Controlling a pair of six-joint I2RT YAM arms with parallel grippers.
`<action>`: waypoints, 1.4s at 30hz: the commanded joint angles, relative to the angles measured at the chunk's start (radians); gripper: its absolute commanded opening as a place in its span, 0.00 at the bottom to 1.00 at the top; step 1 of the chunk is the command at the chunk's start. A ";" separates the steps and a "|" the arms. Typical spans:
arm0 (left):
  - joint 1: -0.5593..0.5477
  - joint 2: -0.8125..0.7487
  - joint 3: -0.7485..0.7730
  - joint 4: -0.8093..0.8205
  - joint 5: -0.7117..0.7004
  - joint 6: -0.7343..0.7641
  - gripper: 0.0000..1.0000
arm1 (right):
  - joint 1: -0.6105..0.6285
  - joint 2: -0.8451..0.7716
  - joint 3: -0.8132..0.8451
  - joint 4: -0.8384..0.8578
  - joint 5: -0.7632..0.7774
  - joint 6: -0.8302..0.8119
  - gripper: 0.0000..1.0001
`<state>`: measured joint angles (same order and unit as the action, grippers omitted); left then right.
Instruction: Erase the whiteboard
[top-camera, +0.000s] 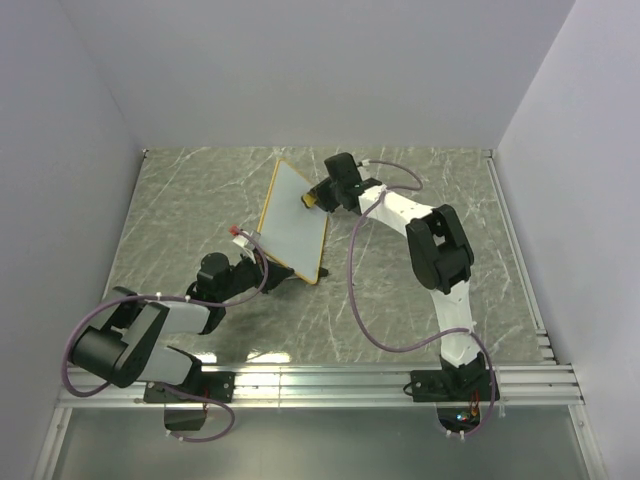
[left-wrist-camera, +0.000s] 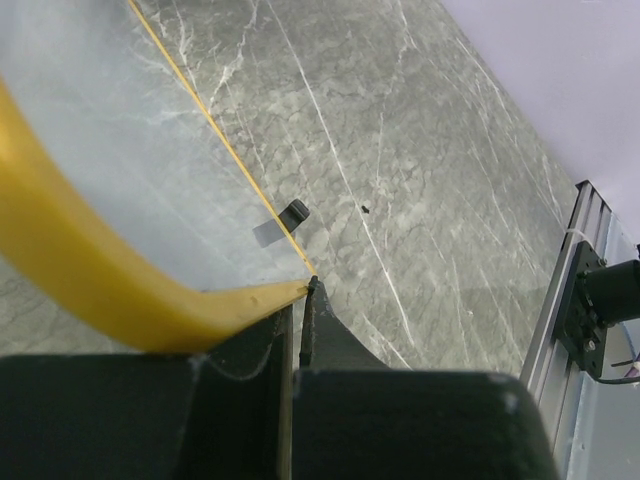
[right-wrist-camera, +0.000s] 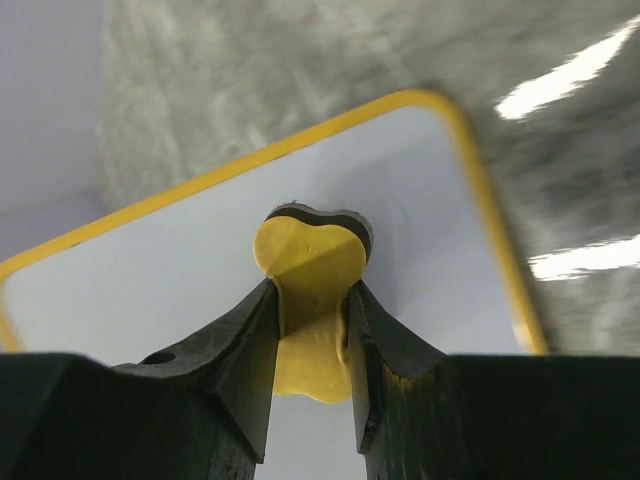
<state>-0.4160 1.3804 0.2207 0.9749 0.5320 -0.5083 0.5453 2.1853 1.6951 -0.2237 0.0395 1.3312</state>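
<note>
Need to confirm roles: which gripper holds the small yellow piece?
The right gripper, shut on the yellow bone-shaped piece over the whiteboard; the left gripper only clamps its frame corner.

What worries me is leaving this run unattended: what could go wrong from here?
1. The left claw pinches the whiteboard only by a corner of its yellow frame, so wiping pressure might twist the board loose.
2. The right claw grips the small yellow eraser piece at its narrow waist; pushed sideways, it could rotate or slip out.
3. In the top view the eraser piece sits near the board's edge and may run off it.
</note>
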 joint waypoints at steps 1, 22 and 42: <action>-0.030 -0.015 -0.003 -0.048 0.046 0.057 0.00 | -0.002 -0.028 -0.080 -0.040 0.028 -0.020 0.00; -0.056 -0.037 0.017 -0.116 0.020 0.100 0.00 | -0.070 -0.554 -0.302 -0.315 0.187 -0.336 0.11; -0.127 -0.283 0.178 -0.386 -0.478 0.132 0.00 | -0.113 -0.694 -0.442 -0.439 0.180 -0.408 1.00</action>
<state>-0.5228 1.1889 0.3702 0.5884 0.2573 -0.3794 0.4377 1.4899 1.1942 -0.6479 0.2199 0.9409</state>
